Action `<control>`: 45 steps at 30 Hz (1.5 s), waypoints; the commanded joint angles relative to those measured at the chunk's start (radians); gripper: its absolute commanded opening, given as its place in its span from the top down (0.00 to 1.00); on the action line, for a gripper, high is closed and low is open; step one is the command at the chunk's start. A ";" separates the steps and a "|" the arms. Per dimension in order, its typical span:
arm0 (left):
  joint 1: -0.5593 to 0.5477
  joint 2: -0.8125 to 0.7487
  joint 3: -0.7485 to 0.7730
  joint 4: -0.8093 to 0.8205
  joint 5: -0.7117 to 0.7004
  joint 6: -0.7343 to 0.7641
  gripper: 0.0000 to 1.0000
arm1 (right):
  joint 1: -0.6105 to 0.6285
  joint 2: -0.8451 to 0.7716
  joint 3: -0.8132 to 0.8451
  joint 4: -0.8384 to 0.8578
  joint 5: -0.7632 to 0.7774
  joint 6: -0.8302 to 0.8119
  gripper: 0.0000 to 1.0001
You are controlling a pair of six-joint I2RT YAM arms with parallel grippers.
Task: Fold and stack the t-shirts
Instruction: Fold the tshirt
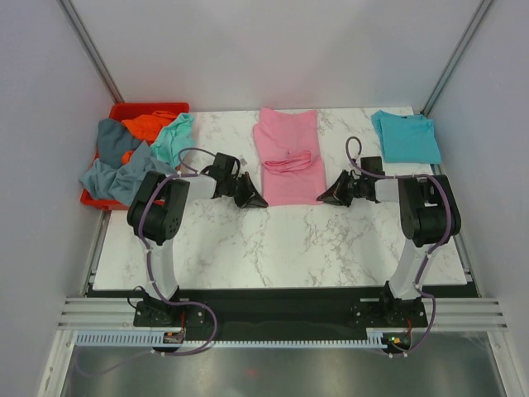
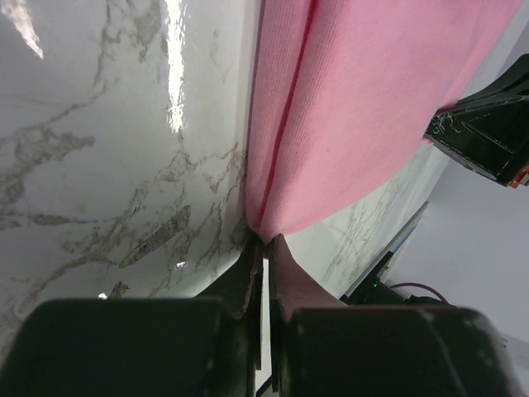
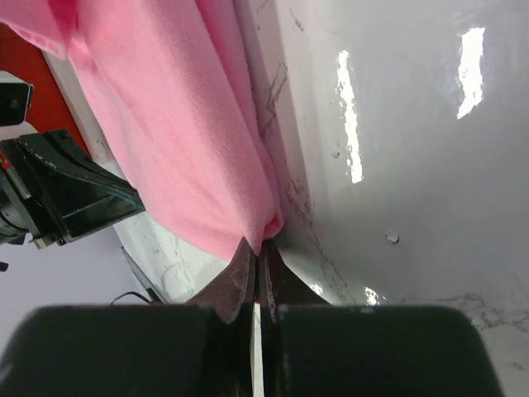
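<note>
soft pink short-sleeved cloth t-shirt: lying mid white marble surface | left jaws: clamped on its near-left corner | right jaws: clamped on its near-right corner | teal cloth t-shirt: far-right corner

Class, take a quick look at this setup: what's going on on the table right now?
Two robot arms are handling the pink shirt, which lies flat mid-table. The left gripper and the right gripper each pinch one of its near corners, jaws shut on the cloth. The teal shirt lies folded at the far right. A grey-blue shirt, an orange shirt and a mint shirt are heaped unfolded in and over the red bin at far left.
</note>
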 commanded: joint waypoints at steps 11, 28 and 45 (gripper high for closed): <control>-0.013 -0.198 0.026 -0.002 0.031 0.064 0.98 | 0.002 -0.187 0.026 0.020 -0.033 0.009 1.00; -0.099 -0.514 -0.118 -0.107 -0.004 0.143 0.98 | 0.002 -0.490 -0.077 -0.092 -0.034 0.009 1.00; 0.008 -0.506 0.011 -0.196 -0.122 0.258 0.98 | 0.022 -0.348 0.120 0.000 -0.023 0.021 1.00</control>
